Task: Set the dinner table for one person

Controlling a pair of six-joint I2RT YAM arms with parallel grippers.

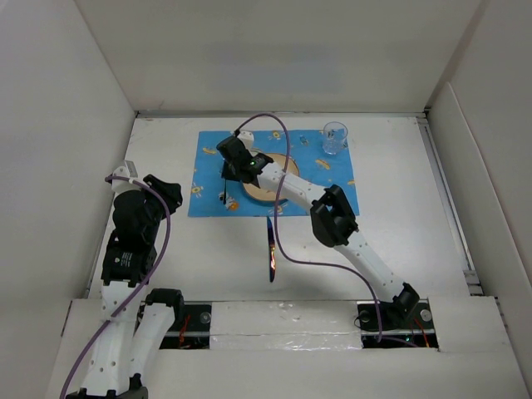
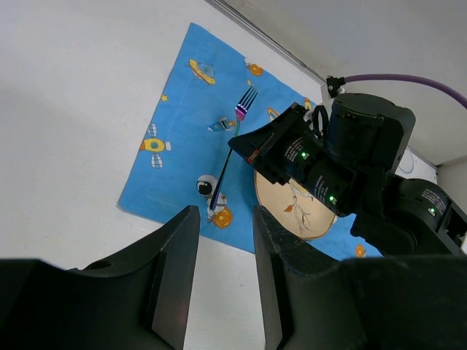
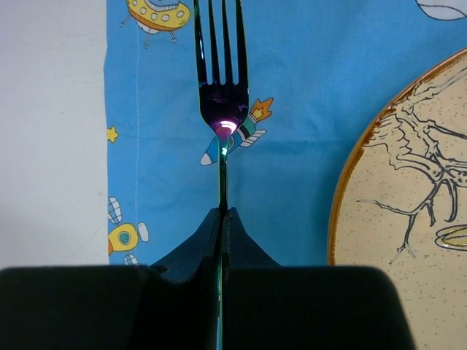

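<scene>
The white dinner table [image 1: 399,208] carries a blue cartoon-printed placemat [image 1: 208,187] with a tan plate [image 1: 260,195] on it. My right gripper [image 1: 226,172] is shut on the handle of a dark iridescent fork [image 3: 221,109], held over the placemat's left part, just left of the plate [image 3: 408,189], tines pointing to the far side. The fork [image 2: 232,149] and right gripper [image 2: 252,149] also show in the left wrist view. My left gripper [image 2: 226,219] is open and empty, above bare table near the placemat's near left corner [image 1: 170,193].
A clear glass [image 1: 335,137] stands at the placemat's far right corner. An iridescent utensil [image 1: 271,245] lies on the white table in front of the placemat. Upright white panels border the table on the left, right and far sides.
</scene>
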